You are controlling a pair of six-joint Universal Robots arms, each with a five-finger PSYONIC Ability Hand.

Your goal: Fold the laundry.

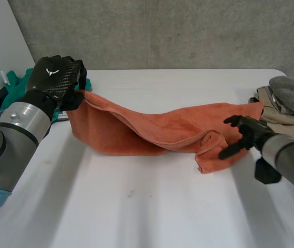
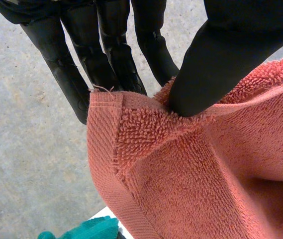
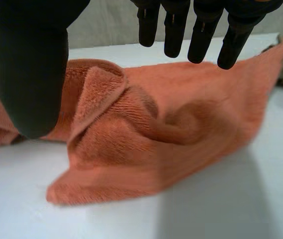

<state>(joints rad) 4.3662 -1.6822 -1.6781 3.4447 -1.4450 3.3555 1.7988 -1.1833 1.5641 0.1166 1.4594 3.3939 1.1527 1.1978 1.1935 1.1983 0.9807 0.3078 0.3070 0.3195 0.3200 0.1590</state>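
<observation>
Here, the robot's left hand holds one corner of an orange towel raised off the white desk. The hemmed corner is pinched between its thumb and its straight fingers. From that pinch the towel droops along the desk toward the right hand, whose fingers and thumb stand apart and hold nothing. The towel's far end lies bunched and curled over on itself just below those fingertips.

The step in hand looks to be taking that second end, so the towel can be stretched flat before a fold. To do it well, the right hand would want to reach past the rolled flap and find the true corner rather than a bulge along the edge. It should then close thumb against fingers on a single layer. Which fold hides the corner is hard to tell from the wrist view, so it may need teasing out first. The left hand's pinch must be firm and level, or the hem could slip out.

A heap of beige and grey laundry waits beyond the right hand's fingers, and a green cloth lies behind the left hand. A pale emblem marks the back of the left hand. No lettering, brand or care label can be read anywhere.
</observation>
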